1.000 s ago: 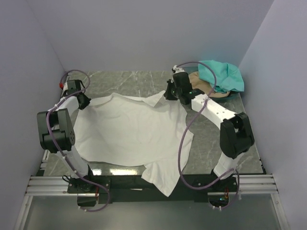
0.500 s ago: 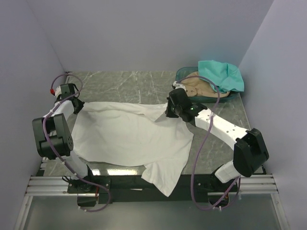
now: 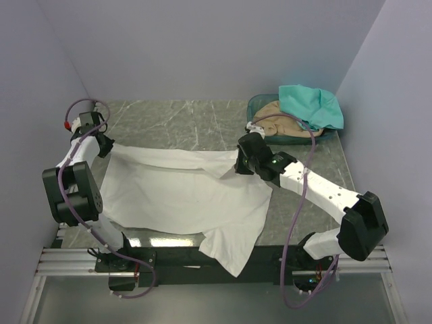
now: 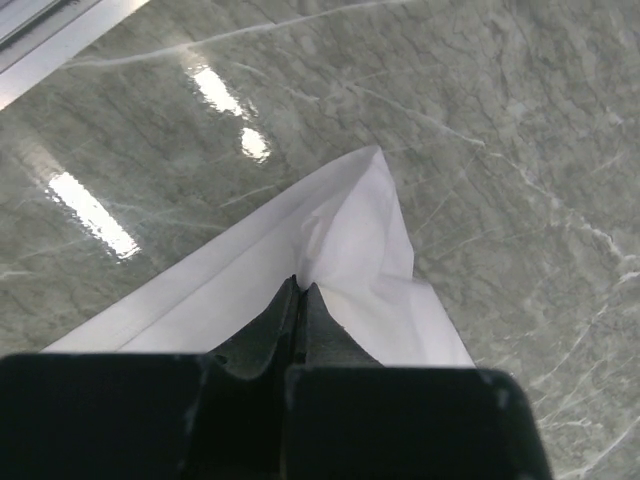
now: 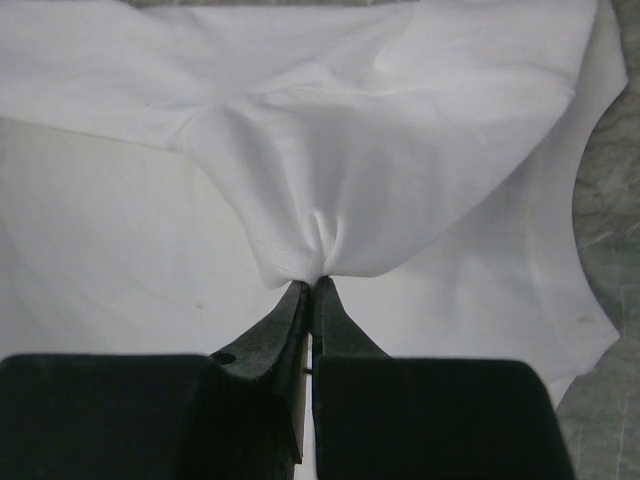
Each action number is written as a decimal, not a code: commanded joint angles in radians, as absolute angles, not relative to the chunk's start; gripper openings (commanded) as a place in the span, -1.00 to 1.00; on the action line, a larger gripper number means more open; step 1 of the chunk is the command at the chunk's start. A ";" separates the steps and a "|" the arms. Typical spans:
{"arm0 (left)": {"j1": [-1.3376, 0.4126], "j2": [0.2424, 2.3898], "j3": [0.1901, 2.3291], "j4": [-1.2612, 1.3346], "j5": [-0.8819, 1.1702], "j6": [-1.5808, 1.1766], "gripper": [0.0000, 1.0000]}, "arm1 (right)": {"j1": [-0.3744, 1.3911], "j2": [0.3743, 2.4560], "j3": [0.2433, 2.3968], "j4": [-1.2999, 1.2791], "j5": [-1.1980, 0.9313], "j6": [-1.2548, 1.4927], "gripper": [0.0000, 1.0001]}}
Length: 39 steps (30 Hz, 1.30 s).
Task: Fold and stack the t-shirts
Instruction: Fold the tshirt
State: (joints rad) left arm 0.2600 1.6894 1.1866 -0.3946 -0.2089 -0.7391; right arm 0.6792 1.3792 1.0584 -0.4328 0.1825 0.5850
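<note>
A white t-shirt (image 3: 182, 196) lies spread over the middle of the table, its near corner hanging over the front edge. My left gripper (image 3: 106, 147) is shut on its far left corner, seen up close as white cloth (image 4: 340, 240) pinched in the left gripper (image 4: 301, 287). My right gripper (image 3: 237, 165) is shut on the far right edge, where the cloth (image 5: 400, 170) bunches at the right gripper (image 5: 312, 283). Between the two grippers the far edge is folded toward the front. A teal t-shirt (image 3: 312, 106) and a tan t-shirt (image 3: 280, 118) lie in the basket.
The green basket (image 3: 257, 103) stands at the far right corner, beside the right wall. Grey marble table (image 3: 182, 118) shows behind the shirt and to its right. Purple walls close in on three sides. Metal rails (image 3: 67, 260) run along the near edge.
The right gripper has pulled the shirt's far edge toward the front, folding it over. The left gripper moved out to the left; the right arm swung toward the front and stretched out.
</note>
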 commanded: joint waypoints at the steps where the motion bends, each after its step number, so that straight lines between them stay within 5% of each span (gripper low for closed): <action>1: 0.275 1.695 1.230 -0.443 -0.229 -0.756 -0.99 | 0.704 1.339 1.020 -0.475 0.196 0.649 -0.96; 7: 0.275 1.720 1.233 -0.483 -0.268 -0.764 -0.87 | 0.739 1.336 0.930 -0.470 0.137 0.692 -0.92; 10: 0.275 1.712 1.239 -0.502 -0.294 -0.784 -0.64 | 0.773 1.344 0.865 -0.404 0.023 0.681 -0.85; 16: 0.276 1.687 1.267 -0.543 -0.301 -0.805 0.19 | 0.799 1.388 0.862 -0.439 0.047 0.647 -0.12; 17: 0.276 1.672 1.264 -0.543 -0.299 -0.810 0.64 | 0.799 1.382 0.880 -0.446 0.072 0.640 -0.01; 19: 0.275 1.642 1.259 -0.537 -0.279 -0.810 0.85 | 0.799 1.371 0.903 -0.459 0.122 0.615 0.50; 20: 0.273 1.632 1.250 -0.529 -0.266 -0.802 0.99 | 0.799 1.359 0.926 -0.457 0.130 0.600 0.53; 22: 0.272 1.603 1.238 -0.502 -0.218 -0.795 0.99 | 0.799 1.351 0.960 -0.446 0.152 0.565 0.72; 39: 0.244 1.861 1.272 -0.354 0.009 -0.747 0.99 | 0.585 1.801 1.221 -0.394 0.143 0.511 0.75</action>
State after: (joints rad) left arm 0.2462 1.8263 1.2213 -0.3828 -0.0242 -0.7612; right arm 0.6052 1.7504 1.1568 -0.3691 0.1120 0.5335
